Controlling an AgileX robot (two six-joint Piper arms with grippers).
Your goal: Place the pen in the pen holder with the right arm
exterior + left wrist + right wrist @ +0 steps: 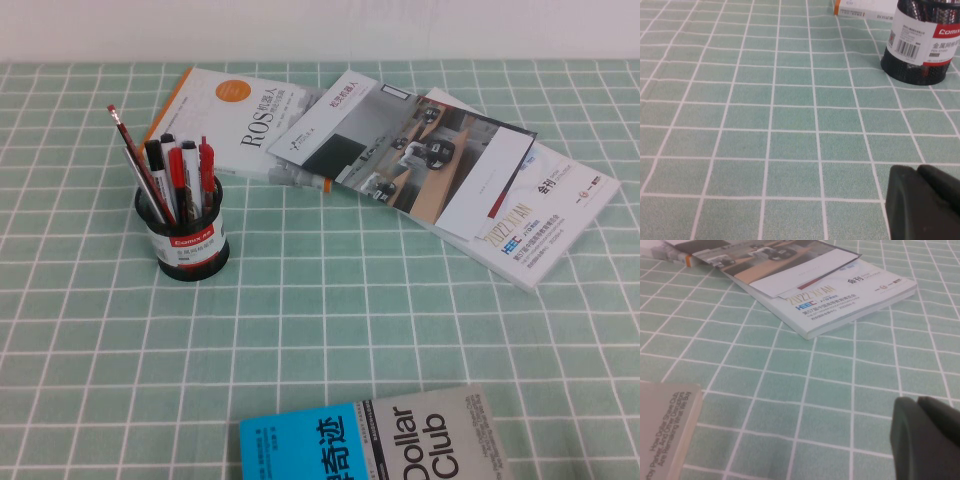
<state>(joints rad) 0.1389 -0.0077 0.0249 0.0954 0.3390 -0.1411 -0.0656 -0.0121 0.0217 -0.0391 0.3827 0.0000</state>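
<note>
The pen (127, 139), a thin dark red stick with a brighter red tip, stands slanted in the pen holder (193, 251), leaning to the left and rising above the thicker red and black markers beside it. The black mesh holder with its white label also appears in the left wrist view (920, 47). Of my arms, only the tip of the right gripper shows in the high view. My left gripper (918, 169) hovers low over the checked cloth, short of the holder, shut and empty. My right gripper (916, 401) is shut with nothing in it, over the cloth in front of the white booklet (850, 295).
A white ROS book (232, 118), an open magazine (400, 150) and the white booklet (545, 225) lie across the back. A blue and grey "Dollar Club" book (400, 445) lies at the front edge, its corner (665, 435) near my right gripper.
</note>
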